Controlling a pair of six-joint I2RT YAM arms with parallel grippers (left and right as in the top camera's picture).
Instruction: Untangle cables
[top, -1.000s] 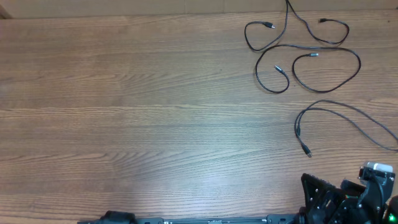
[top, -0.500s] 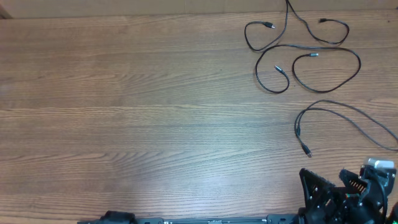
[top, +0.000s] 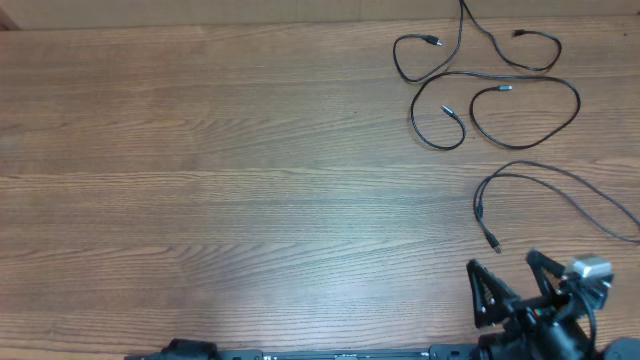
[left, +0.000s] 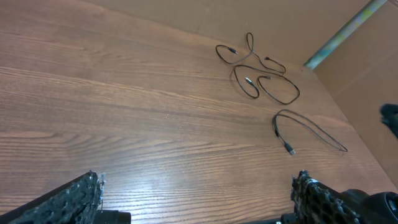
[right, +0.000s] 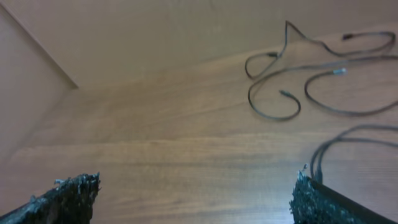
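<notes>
Cables (top: 505, 89) are lying in loose, overlapping loops at the one-o'clock corner of the tabletop (top: 250, 180) in the overhead view, while a lone cable (top: 476, 205) is lying apart from them toward three o'clock, its plug end pointing to five o'clock. Right pincer (top: 510, 285) is hovering at five o'clock near that plug, its fingers spreading wide and grasping nothing. Left pincer (left: 198, 199) is likewise gaping with nothing between its fingers, facing the cables at one o'clock in its own view.

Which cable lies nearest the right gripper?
The lone cable, lying apart from the tangled cables beyond it; its plug end lies just short of the open right gripper.
</notes>
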